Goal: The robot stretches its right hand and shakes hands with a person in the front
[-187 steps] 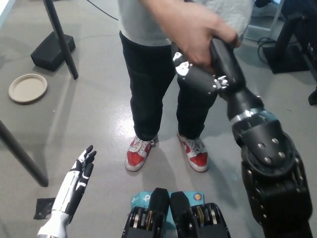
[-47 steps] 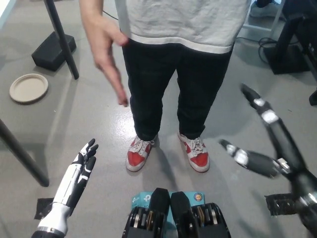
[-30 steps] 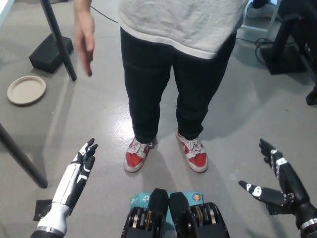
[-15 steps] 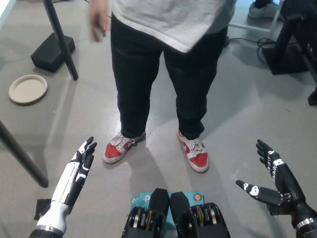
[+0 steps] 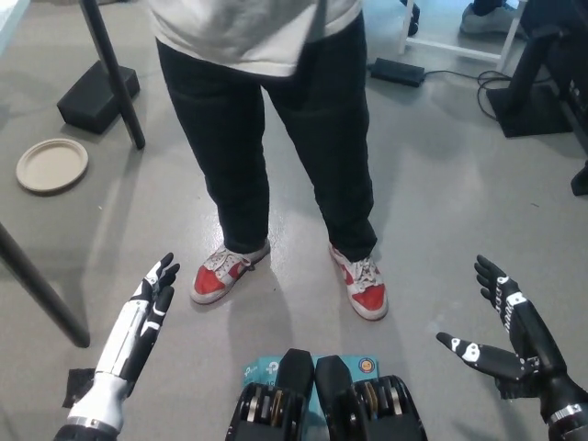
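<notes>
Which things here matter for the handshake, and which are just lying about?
Part of the job: right robot hand, open and low; the person standing in front.

Lying about: left robot hand, resting open; paper plate; black box; power adapter.

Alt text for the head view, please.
A person in dark trousers and red-and-white shoes stands before the robot, whose black right hand and white left hand both hang low, open, holding nothing.

Black trousers (image 5: 266, 138), red-and-white shoes (image 5: 225, 269), white left robot hand (image 5: 138, 326), black right robot hand (image 5: 510, 340), beige plate (image 5: 51, 164)
</notes>
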Robot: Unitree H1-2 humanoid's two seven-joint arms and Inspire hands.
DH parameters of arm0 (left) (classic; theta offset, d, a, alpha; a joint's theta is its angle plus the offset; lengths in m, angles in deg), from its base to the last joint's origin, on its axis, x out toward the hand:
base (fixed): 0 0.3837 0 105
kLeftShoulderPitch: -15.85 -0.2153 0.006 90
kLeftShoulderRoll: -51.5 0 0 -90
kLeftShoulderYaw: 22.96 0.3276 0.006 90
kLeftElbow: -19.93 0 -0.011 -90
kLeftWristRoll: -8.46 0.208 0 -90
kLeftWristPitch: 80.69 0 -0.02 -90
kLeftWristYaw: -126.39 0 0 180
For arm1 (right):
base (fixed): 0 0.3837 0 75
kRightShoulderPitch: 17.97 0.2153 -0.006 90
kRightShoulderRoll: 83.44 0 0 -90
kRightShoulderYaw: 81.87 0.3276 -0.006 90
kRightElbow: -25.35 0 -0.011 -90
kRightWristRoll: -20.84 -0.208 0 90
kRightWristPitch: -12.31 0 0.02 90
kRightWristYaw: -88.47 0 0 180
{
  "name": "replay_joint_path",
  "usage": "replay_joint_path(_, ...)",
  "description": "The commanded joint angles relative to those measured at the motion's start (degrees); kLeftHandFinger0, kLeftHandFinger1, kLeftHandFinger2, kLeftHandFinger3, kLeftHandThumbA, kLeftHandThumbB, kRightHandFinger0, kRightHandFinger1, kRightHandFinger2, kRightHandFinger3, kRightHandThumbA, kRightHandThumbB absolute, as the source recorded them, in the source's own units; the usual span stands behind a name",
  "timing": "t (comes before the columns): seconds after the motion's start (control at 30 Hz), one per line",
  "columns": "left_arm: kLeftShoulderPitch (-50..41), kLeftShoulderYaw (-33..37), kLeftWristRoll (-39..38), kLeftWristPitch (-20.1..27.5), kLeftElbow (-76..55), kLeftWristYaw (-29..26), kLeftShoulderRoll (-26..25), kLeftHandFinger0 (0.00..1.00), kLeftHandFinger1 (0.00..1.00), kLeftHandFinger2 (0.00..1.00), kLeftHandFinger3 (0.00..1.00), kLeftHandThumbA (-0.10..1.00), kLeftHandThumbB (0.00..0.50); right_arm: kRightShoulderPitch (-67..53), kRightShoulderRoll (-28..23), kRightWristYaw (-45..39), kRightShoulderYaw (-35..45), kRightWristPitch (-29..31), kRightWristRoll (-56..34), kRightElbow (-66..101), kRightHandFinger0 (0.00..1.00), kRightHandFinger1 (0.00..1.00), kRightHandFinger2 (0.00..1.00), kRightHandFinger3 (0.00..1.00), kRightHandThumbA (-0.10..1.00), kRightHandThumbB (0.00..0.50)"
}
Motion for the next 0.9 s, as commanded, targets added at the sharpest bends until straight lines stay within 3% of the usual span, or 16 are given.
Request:
replay_joint_path(0.0, 0.96, -0.44, 0.24, 1.4, -0.91, -0.29, -0.54, 1.0, 1.0, 1.0, 1.0, 1.0, 0.019, 1.08, -0.28, -0.5, 0.02, 2.96, -0.41, 0.71, 1.0, 1.0, 1.0, 1.0, 0.86, 0.318)
replay_joint_path(0.6, 0.03, -0.08, 0.81, 0.92, -1.72, -0.16, -0.6, 1.0, 1.0, 1.0, 1.0, 1.0, 0.026, -0.02, -0.13, -0.4, -0.22, 2.82, -0.3, 1.7, 1.0, 1.0, 1.0, 1.0, 0.83, 0.303)
replay_joint_path(0.7, 0.04, -0.09, 1.19, 1.36, -1.01, -0.47, -0.58, 1.0, 1.0, 1.0, 1.0, 1.0, 0.038, 1.02, 0.09, 0.2, -0.66, 1.83, 1.16, 7.12, 1.0, 1.0, 1.0, 1.0, 0.82, 0.319)
replay_joint_path(0.87, 0.07, 0.44, 1.35, 1.15, -1.33, -0.38, 0.01, 1.0, 1.0, 1.0, 1.0, 1.0, 0.031, 1.36, 2.15, 1.97, -0.08, 2.13, 0.84, 9.4, 1.0, 1.0, 1.0, 1.0, 0.82, 0.316)
